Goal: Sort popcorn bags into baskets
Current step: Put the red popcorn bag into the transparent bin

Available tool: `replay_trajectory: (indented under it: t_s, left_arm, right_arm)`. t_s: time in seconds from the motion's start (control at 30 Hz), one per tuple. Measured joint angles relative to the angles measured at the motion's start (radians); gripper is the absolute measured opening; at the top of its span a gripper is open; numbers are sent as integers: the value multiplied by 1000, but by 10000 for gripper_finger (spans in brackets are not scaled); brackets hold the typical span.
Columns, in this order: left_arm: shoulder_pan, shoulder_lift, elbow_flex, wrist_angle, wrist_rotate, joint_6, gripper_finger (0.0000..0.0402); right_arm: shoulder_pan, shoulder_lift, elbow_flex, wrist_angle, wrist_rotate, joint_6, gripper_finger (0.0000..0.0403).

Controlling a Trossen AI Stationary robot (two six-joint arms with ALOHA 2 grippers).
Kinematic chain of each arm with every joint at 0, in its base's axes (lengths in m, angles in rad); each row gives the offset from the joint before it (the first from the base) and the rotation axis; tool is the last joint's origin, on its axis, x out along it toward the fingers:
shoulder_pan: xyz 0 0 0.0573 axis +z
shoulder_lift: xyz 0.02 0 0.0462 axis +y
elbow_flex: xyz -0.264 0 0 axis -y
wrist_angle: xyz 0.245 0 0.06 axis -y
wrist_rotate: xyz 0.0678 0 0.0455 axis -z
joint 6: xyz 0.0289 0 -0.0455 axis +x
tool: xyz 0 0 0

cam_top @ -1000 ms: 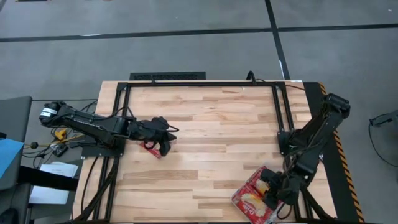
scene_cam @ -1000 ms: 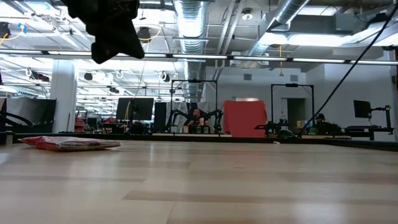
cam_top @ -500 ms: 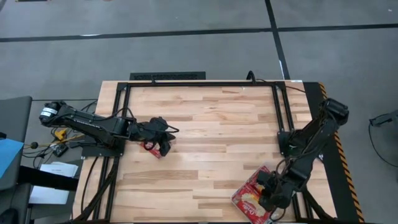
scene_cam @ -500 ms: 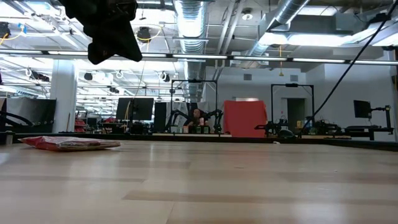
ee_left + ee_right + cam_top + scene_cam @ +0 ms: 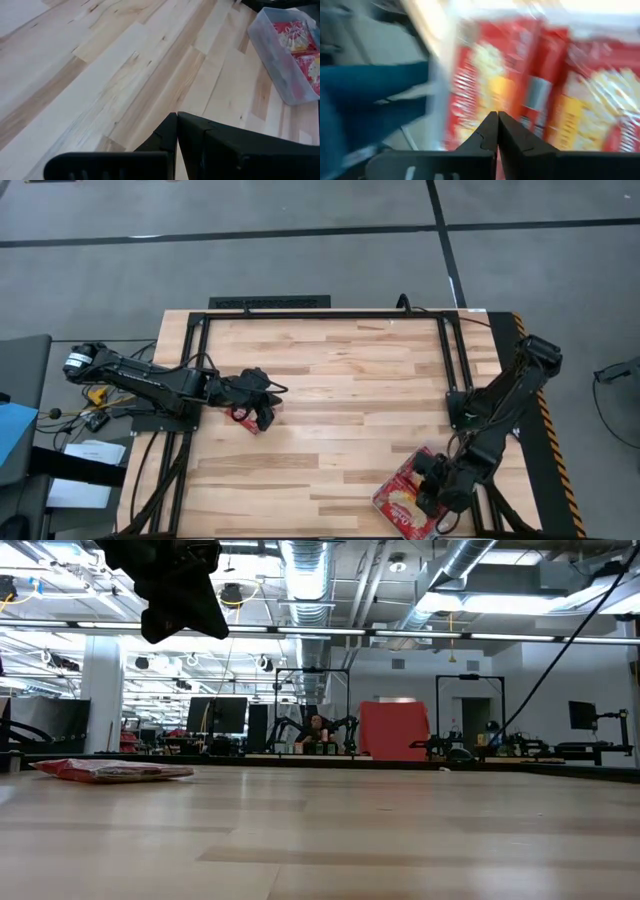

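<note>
**Right end effector shuts empty over the tray**

Your right end effector point(image 5: 432, 498) has just pinched closed above the clear tray point(image 5: 272, 55) at the table point(image 5: 340, 380) corner, nothing held, so a bag seems delivered. Left end effector point(image 5: 262, 410), clenched, hovers over the remaining popcorn bag point(image 5: 243, 418).

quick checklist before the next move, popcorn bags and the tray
1. Right gripper over the clear tray at the table's near right corner: ok.
2. Right fingers together, nothing between them: ok, no bag held.
3. Popcorn bags lying inside the tray: ok, several there; exact count cannot tell.
4. Loose bag on the table's left side, not yet sorted: not ok.
5. Left gripper shut, beside that bag; not gripping it: ok.
6. Middle of the table between the arms bare: ok.
</note>
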Motion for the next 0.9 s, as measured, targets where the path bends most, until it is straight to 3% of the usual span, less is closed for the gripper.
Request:
replay_trajectory:
  t_s: [0.17,0.3,0.6,0.9]
  left_arm:
    - [0,0,0,0,-3,0,0]
    - [0,0,0,-1,-3,-3,0]
    - [0,0,0,-1,7,-15,0]
    - [0,0,0,-38,4,-15,0]
  right_arm:
    - [1,-32,1,104,52,-54,12]
    - [0,29,2,124,-10,-69,7]
    - [-13,129,1,76,-134,-35,35]
    - [-13,48,1,63,-128,-40,19]
